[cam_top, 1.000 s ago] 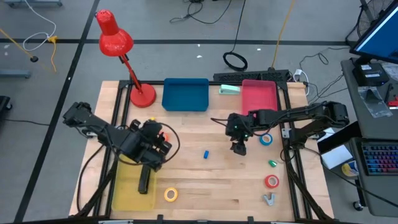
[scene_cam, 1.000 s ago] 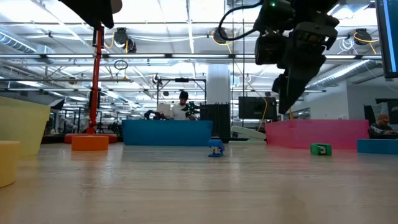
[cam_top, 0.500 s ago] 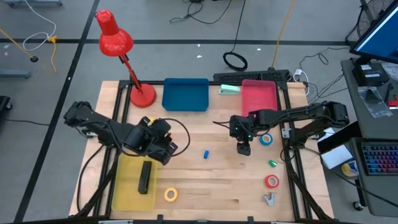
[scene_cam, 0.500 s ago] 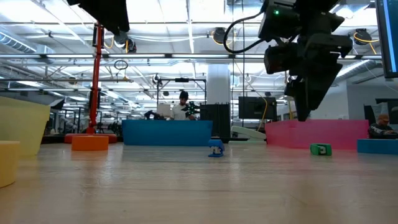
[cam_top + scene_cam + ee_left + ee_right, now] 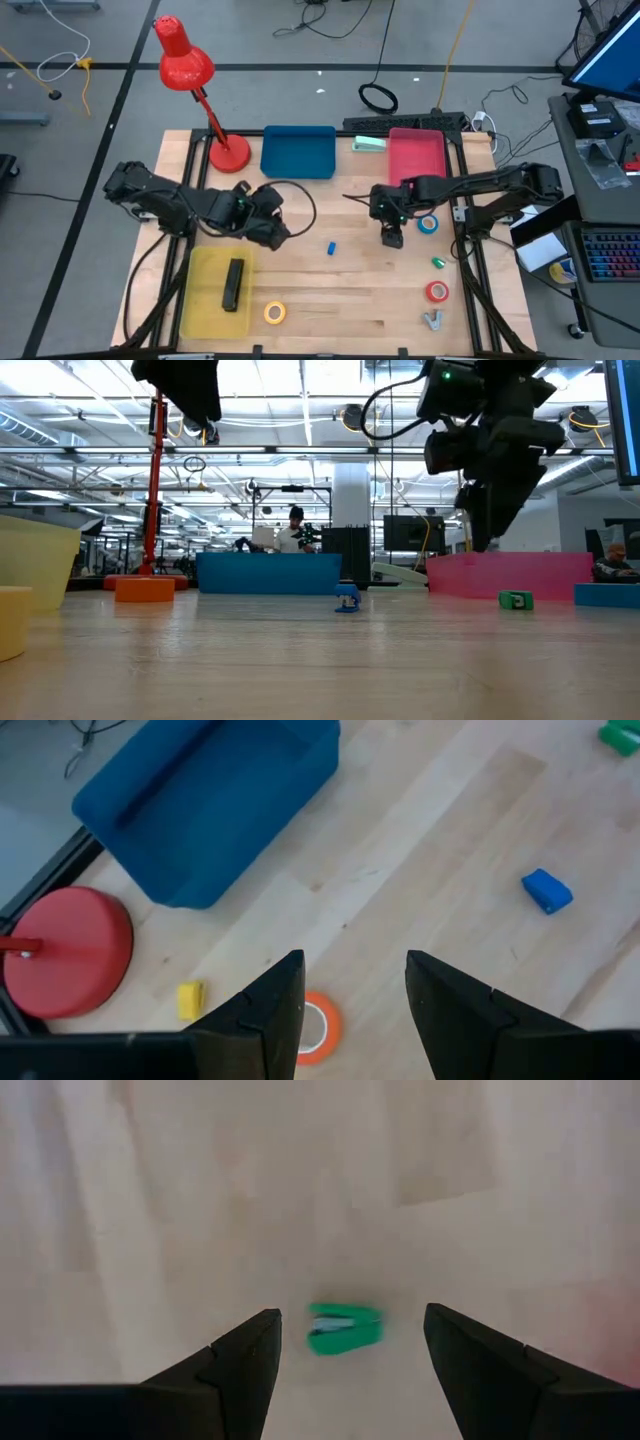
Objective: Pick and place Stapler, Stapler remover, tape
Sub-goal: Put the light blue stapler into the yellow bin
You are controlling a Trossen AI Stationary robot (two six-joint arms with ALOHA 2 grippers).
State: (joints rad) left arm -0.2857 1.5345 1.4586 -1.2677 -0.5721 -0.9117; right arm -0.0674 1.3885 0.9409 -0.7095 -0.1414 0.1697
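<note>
1. Left claw wide, empty, above orange tape; stapler already in yellow tray.
2. Right claw wide, over green bit: a small stapler to pick.

Bright overhead lighting; right wrist view blurred.

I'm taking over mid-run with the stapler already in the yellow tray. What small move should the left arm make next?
Probably move the left gripper right, past the orange tape roll toward the small blue stapler. Its fingers are open and empty, the roll lies on the wood just beneath them near the lamp base, and the black stapler already rests in the yellow tray.
</note>
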